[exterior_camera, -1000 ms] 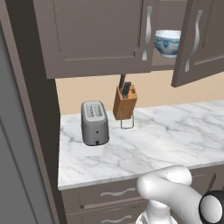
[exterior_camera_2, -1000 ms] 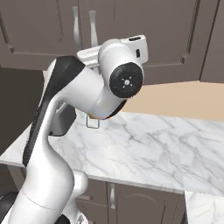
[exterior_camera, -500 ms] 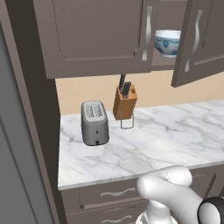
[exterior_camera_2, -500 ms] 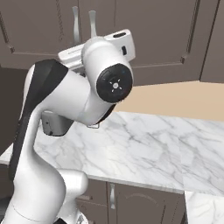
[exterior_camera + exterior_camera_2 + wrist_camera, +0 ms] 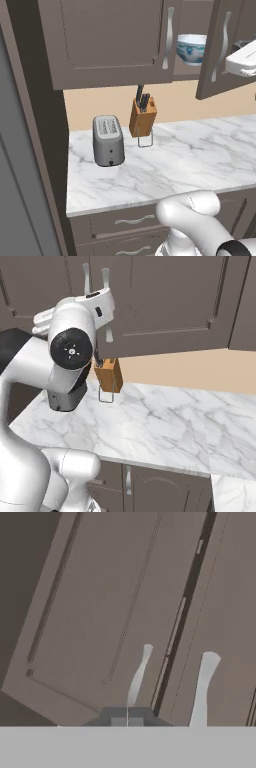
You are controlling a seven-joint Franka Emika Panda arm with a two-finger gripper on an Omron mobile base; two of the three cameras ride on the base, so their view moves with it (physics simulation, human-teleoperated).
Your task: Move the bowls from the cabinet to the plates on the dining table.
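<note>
A white bowl with a blue pattern (image 5: 192, 47) stands on a shelf inside the dark cabinet (image 5: 110, 40), behind its open right door (image 5: 220, 50). My white hand (image 5: 242, 60) comes in at the right edge, level with that door. In the hand view my gripper (image 5: 126, 721) is shut with nothing in it, its tips pressed together. It points at cabinet doors (image 5: 100, 602) with two curved silver handles (image 5: 139, 674) just ahead. In the right base view the hand (image 5: 97, 303) is raised in front of the cabinet (image 5: 170, 301).
On the marble counter (image 5: 190, 160) stand a grey toaster (image 5: 107, 140) and a wooden knife block (image 5: 142, 117), directly under the cabinet. Drawers with wavy pulls (image 5: 127, 220) run below the counter. A tall dark panel (image 5: 25, 150) closes off the left side.
The arm has swung to the left in the right base view. My hand has come into the left base view beside the open door. The gripper stayed shut.
</note>
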